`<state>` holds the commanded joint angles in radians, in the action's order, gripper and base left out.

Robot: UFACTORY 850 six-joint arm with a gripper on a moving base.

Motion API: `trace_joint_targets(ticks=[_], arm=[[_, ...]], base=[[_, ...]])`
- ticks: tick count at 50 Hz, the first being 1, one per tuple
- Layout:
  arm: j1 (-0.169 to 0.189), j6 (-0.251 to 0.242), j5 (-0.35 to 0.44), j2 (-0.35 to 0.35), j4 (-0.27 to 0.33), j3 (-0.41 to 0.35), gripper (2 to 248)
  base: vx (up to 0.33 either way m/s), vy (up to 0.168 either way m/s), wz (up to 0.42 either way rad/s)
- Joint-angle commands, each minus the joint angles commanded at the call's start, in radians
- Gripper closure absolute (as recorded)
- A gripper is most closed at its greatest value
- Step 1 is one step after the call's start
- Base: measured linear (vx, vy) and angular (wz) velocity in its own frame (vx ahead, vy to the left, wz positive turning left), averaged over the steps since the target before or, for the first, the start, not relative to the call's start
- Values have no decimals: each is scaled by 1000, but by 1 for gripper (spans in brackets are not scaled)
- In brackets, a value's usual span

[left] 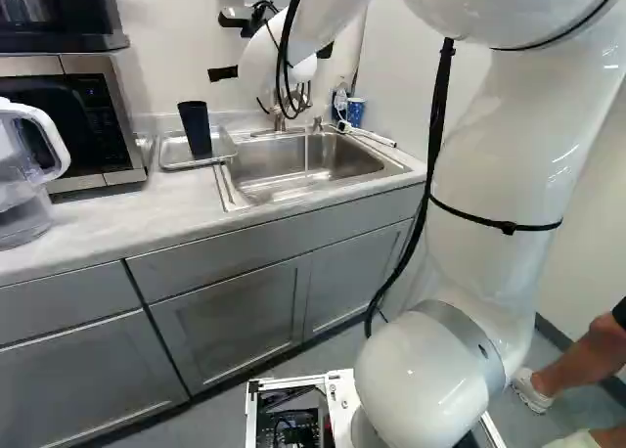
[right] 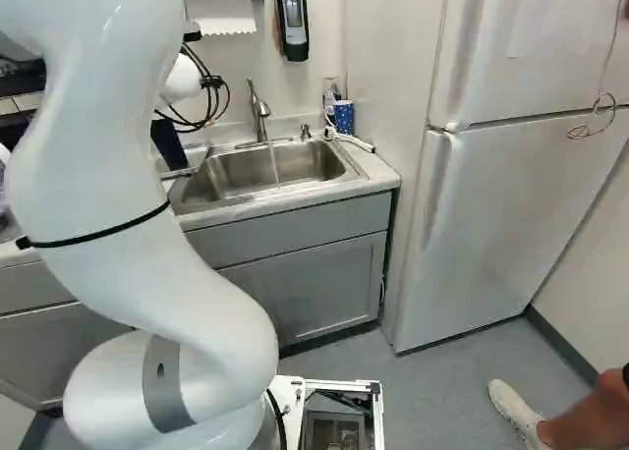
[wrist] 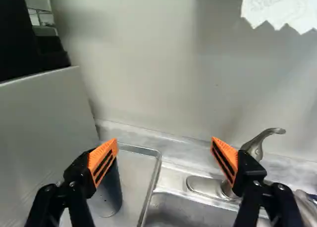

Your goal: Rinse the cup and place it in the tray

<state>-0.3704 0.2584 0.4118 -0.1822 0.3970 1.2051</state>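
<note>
My gripper (left: pixel 225 45) is up near the wall, above the counter in the left base view. In the wrist view the gripper (wrist: pixel 164 141) has its two orange-padded fingers wide apart, with nothing held. A dark cup (left: pixel 195 128) stands in the metal tray (left: pixel 168 164), left of the sink (left: pixel 318 161). The cup (wrist: pixel 110 195) shows partly behind one finger, below it, not between the pads. The faucet (right: pixel 258 116) rises behind the sink; its handle (wrist: pixel 265 136) shows beyond the other finger. A thin pale line under the spout may be water.
Beside the tray stands a microwave (left: pixel 73 125), with a clear pitcher (left: pixel 24 174) on the counter (left: pixel 108 218). A blue cup (right: pixel 343 117) is at the sink's back corner. The fridge (right: pixel 482 224) stands right of the counter. A paper towel (wrist: pixel 285 9) hangs above.
</note>
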Motion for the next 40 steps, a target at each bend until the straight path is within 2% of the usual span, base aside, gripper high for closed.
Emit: trace_joint_targets(ticks=[21, 40], arm=[[56, 0, -49, -10, 0, 54, 3], [100, 0, -100, -47, 0, 135, 3]], base=[[0, 0, 0], [0, 0, 0]])
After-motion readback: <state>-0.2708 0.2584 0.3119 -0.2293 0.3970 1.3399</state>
